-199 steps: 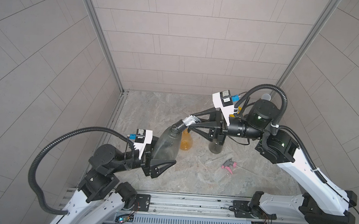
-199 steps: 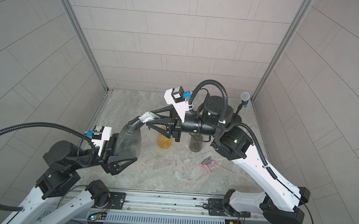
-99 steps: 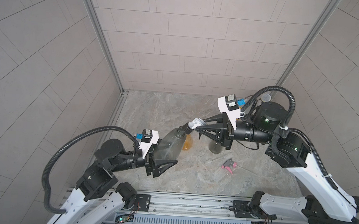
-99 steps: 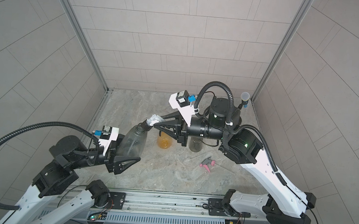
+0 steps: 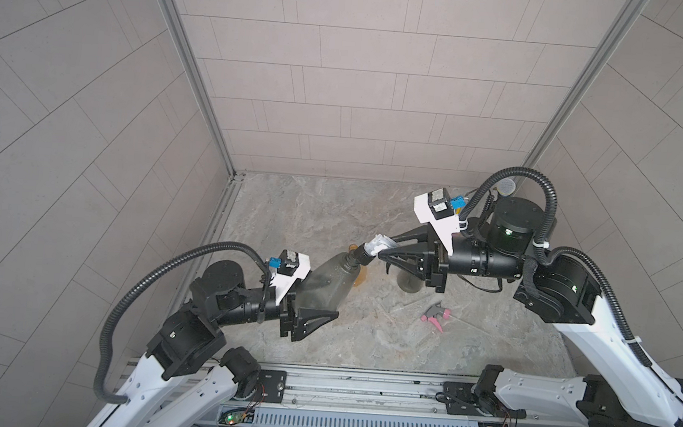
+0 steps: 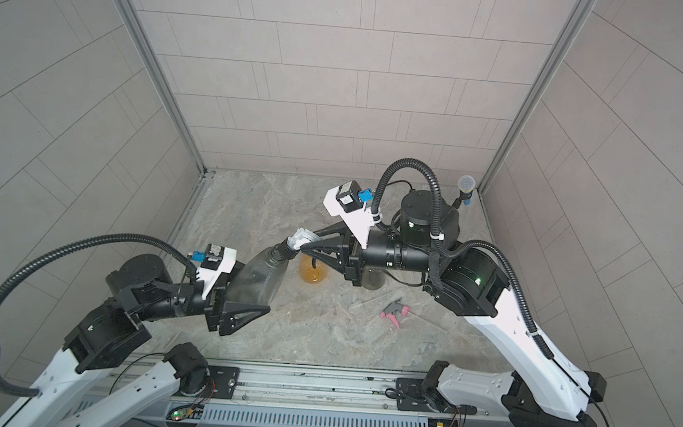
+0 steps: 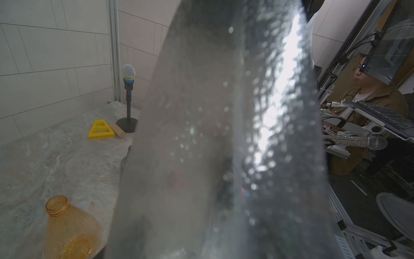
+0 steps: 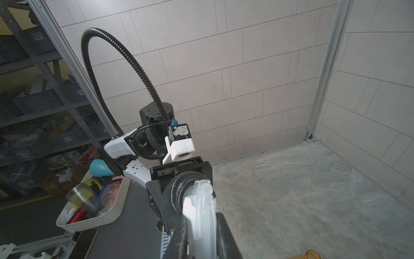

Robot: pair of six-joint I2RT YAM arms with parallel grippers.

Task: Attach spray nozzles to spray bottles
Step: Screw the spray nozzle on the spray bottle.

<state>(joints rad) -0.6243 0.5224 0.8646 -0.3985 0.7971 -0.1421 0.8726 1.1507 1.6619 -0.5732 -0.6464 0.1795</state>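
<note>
My left gripper [image 5: 313, 298] [image 6: 246, 296] is shut on the base of a smoky grey spray bottle [image 5: 326, 280] [image 6: 262, 277], held tilted above the table; the bottle fills the left wrist view [image 7: 224, 134] and hides the jaws. A white spray nozzle [image 5: 377, 243] [image 6: 300, 237] [image 8: 201, 210] with a black collar [image 8: 179, 192] sits on its neck. My right gripper [image 5: 383, 253] [image 6: 308, 247] [image 8: 201, 242] is shut on that nozzle. An amber bottle [image 6: 313, 271] [image 7: 69, 228] and a second grey bottle [image 5: 409, 281] [image 6: 373, 281] stand open behind. A grey-and-pink nozzle [image 5: 434, 313] [image 6: 394, 312] lies on the table.
A microphone on a black stand [image 6: 467, 187] [image 7: 128, 74] occupies the back right corner, with a yellow triangle [image 7: 100, 130] and a wooden peg [image 7: 117, 130] beside it. Tiled walls close three sides. A metal rail [image 5: 359, 387] runs along the front. A white tray [image 8: 89, 215] sits outside.
My right gripper has stayed shut on the white nozzle. Both arms and the held bottle have shifted to the right and slightly nearer the front.
</note>
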